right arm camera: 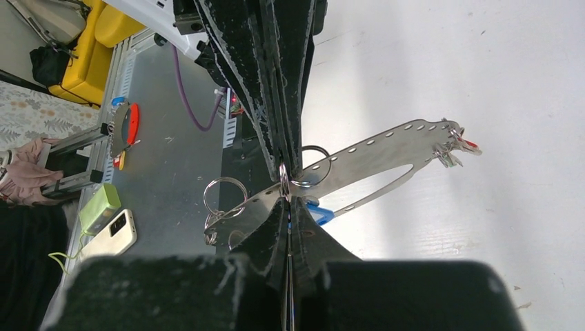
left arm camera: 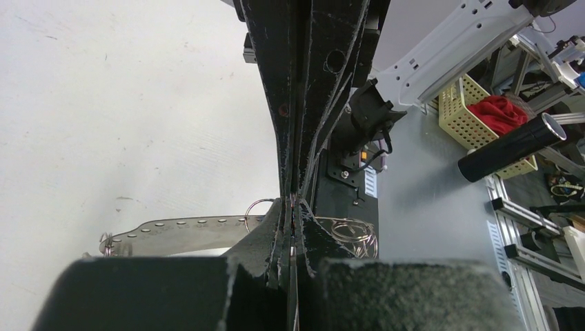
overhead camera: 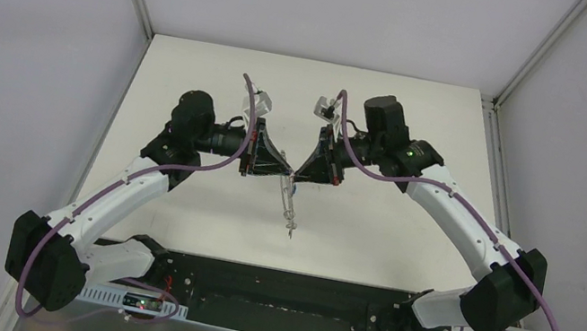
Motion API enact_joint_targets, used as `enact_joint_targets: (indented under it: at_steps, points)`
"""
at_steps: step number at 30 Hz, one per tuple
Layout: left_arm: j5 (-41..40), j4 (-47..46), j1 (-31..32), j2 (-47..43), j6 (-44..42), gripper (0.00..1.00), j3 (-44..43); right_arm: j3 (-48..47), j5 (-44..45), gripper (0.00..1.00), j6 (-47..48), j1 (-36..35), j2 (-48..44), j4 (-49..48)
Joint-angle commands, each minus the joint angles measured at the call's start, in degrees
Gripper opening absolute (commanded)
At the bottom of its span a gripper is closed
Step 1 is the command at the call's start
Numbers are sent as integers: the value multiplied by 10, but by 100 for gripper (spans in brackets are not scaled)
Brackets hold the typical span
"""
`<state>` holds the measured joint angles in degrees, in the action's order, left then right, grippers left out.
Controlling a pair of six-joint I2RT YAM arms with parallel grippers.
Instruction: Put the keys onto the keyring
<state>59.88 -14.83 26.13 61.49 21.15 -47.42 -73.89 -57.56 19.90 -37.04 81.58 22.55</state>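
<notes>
- From above: the left gripper [overhead camera: 286, 170] and right gripper [overhead camera: 300, 172] meet tip to tip in mid-air, both pinched shut. The keyring [overhead camera: 291, 211] dangles from them, its long axis running 12 to 6 o'clock.
- Left wrist: the keyring [left arm camera: 179, 231] lies nearly 9 to 3.
- Right wrist: it slants 8 to 2, with the red tag [right arm camera: 469, 145] at 2. The blue tag [right arm camera: 319, 214] is beside the right fingers, and I can't tell if they grip it. I'd hold one side still and avoid twisting.

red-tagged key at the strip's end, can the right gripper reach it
Probably not: the right gripper is shut midway along the perforated silver keyring; the red-tagged key dangles at its far end.
</notes>
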Motion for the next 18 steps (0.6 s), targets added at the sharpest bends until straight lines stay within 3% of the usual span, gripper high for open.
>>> enact_joint_targets:
  at_steps: [1,9,14,18]
  points:
    - [24,-82,-6,-8,32,0,-5,9,-20,0,-13,3,-8,-25]
    - [24,-109,-6,-3,48,0,-3,16,-32,1,-29,-5,-1,-40]
    - [30,-119,-6,0,53,0,0,2,-36,16,-27,-8,1,-31]
    - [39,-125,-6,-1,51,0,5,-10,-30,21,-4,-5,-10,-8]
